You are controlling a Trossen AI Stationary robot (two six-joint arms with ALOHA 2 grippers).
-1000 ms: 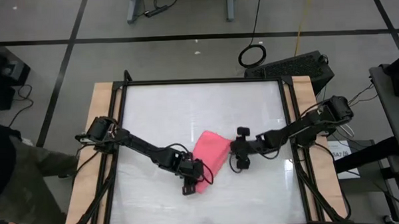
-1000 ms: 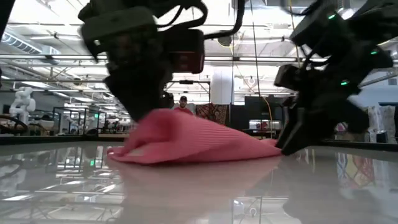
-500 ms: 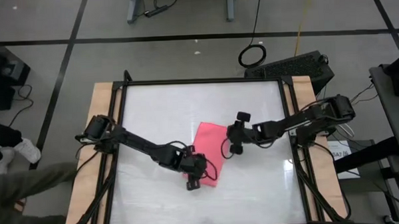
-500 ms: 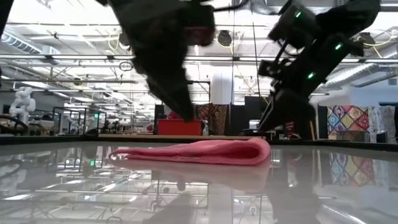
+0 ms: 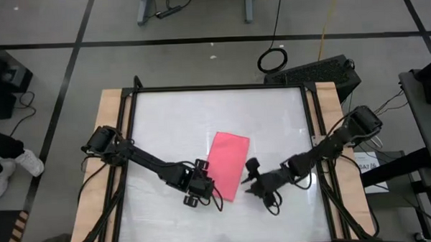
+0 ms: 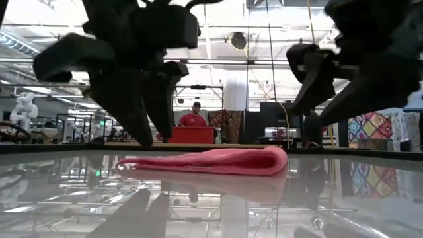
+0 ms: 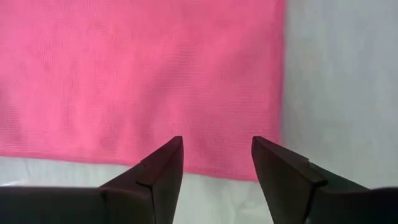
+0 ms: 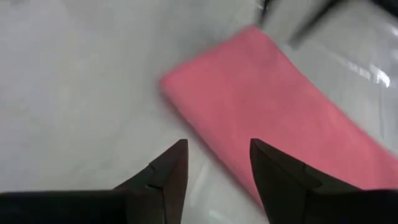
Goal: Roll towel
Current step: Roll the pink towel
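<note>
**Inspector:** Start from overhead. Where is the cloth?

**Robot:** The pink towel lies flat on the white table, folded into a slanted rectangle, a little toward the front edge and right of centre. My left gripper sits just beside the towel's front left edge. My right gripper sits just beside its front right corner. Neither one holds the cloth.

**Inspector:** And level with the table top?

**Robot:** The towel rests on the glossy surface as a low, flat fold, with a rounded, doubled edge at the picture's right end. Both my grippers hang above the table, nearer the camera than the cloth, one to each side of it. Behind the table, far off, a person in a red top stands by a red box.

**Inspector:** Left wrist camera?

**Robot:** My two left fingers stand apart with nothing between them. Their tips show over the towel's edge. They do not touch it. Bare table lies along one side.

**Inspector:** Right wrist camera?

**Robot:** My right fingers are likewise spread and empty. One corner of the towel lies just ahead of the tips, apart from them, with bare table around it.
</note>
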